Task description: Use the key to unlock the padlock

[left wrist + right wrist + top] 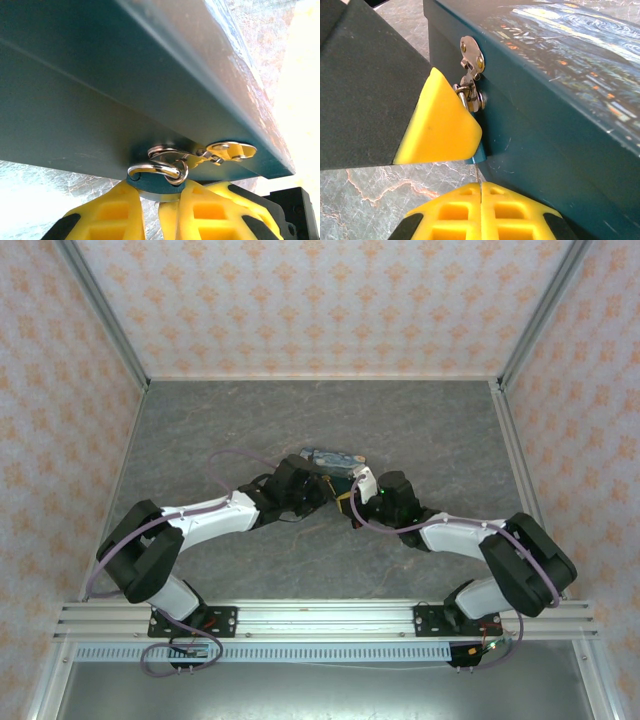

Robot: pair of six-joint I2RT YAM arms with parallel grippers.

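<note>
The left tool [160,201] is closed on the padlock [155,186]. Its yellow fingers [107,212] press the small dark body from both sides, with only a narrow gap between them. The padlock's silver shackle [160,170] is looped through the staple of a metal hasp [230,150] on the side wall of the blue box [100,100], so the lock hangs just against that wall.

The right tool [481,186] is closed, its pads pressed together. A thin pale sliver stands up out of their seam. This looks like the key [478,174] seen edge-on, though it is too slim to be sure. It reaches up to a teal corner under the left tool's finger [445,125], which covers most of the lock. The shackle [462,92] and hasp [471,52] show just above that finger, against the box [545,125].

From above, the left tool [322,495] and right tool [350,508] meet tip to tip at the near side of the box [330,456]. The box lies around the middle of the grey marbled table [250,420], well away from every edge.
</note>
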